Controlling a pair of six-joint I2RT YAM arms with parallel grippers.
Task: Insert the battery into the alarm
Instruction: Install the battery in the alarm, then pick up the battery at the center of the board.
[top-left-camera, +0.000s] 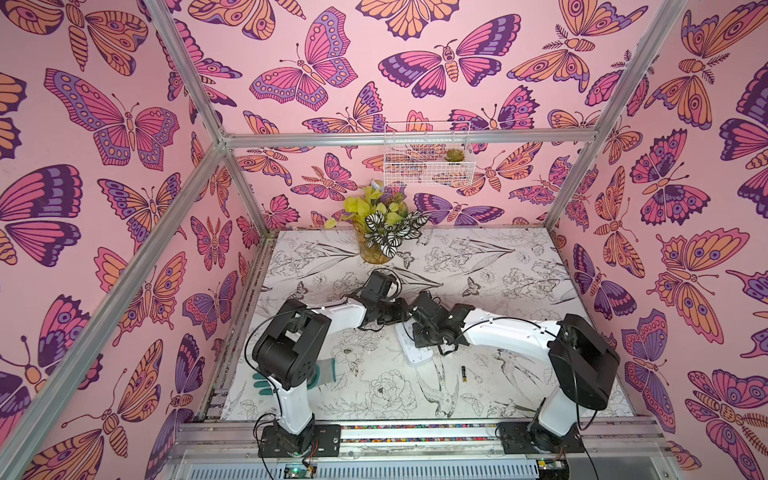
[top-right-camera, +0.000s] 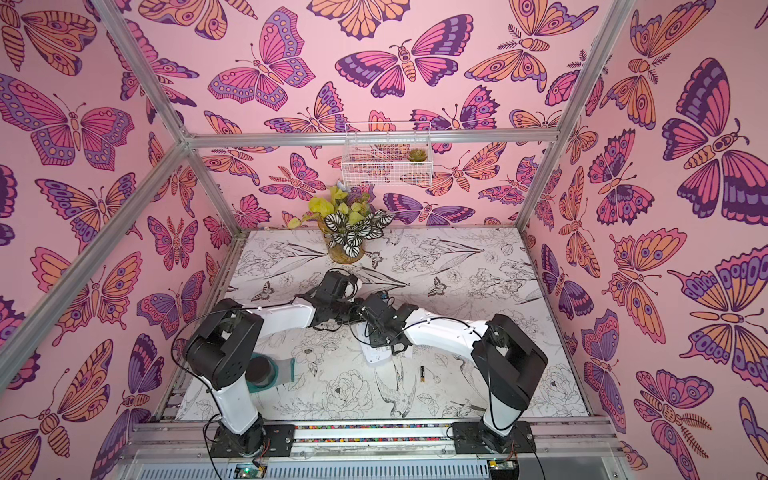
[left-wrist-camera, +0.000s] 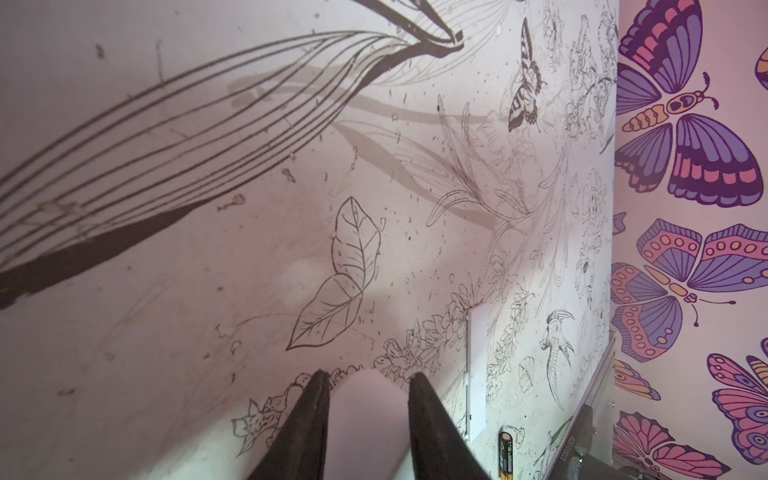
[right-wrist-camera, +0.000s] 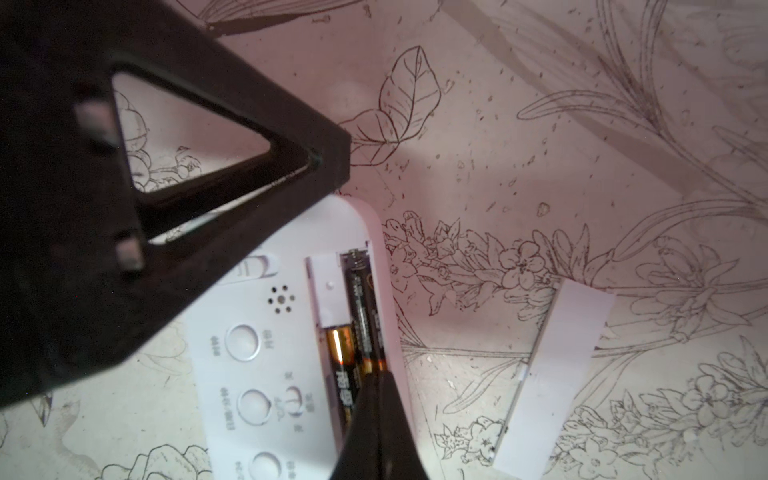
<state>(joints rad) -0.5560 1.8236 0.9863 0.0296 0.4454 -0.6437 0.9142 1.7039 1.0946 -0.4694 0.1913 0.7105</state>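
the alarm (right-wrist-camera: 257, 374) lies face down on the flower-printed table (right-wrist-camera: 519, 137), about midway between the 2 arms. its white back with round buttons faces up and its battery compartment (right-wrist-camera: 353, 324) is uncovered. 2 batteries lie in it side by side. the inner battery (right-wrist-camera: 341, 374) sits partly under a white strip, and the outer battery (right-wrist-camera: 360, 307) runs along the alarm's rim.

the right gripper (right-wrist-camera: 376, 380) has its fingertips pinched together with nothing between them, and the tips rest on the gold end of the outer battery. the left gripper (left-wrist-camera: 368, 376) grasps the alarm by its rounded edge, with 1 black finger on each side of the white casing (in the right wrist view that gripper lies across the alarm's far corner).

the white battery cover (right-wrist-camera: 552, 374) lies flat on the table just beside the alarm, not touching it. in a top view a loose battery (top-left-camera: 464, 374) lies near the alarm on the side toward the arm bases, touching nothing. most of the alarm there is hidden under the right wrist. a grey and green glove (top-right-camera: 282, 370) lies by the left arm's base.
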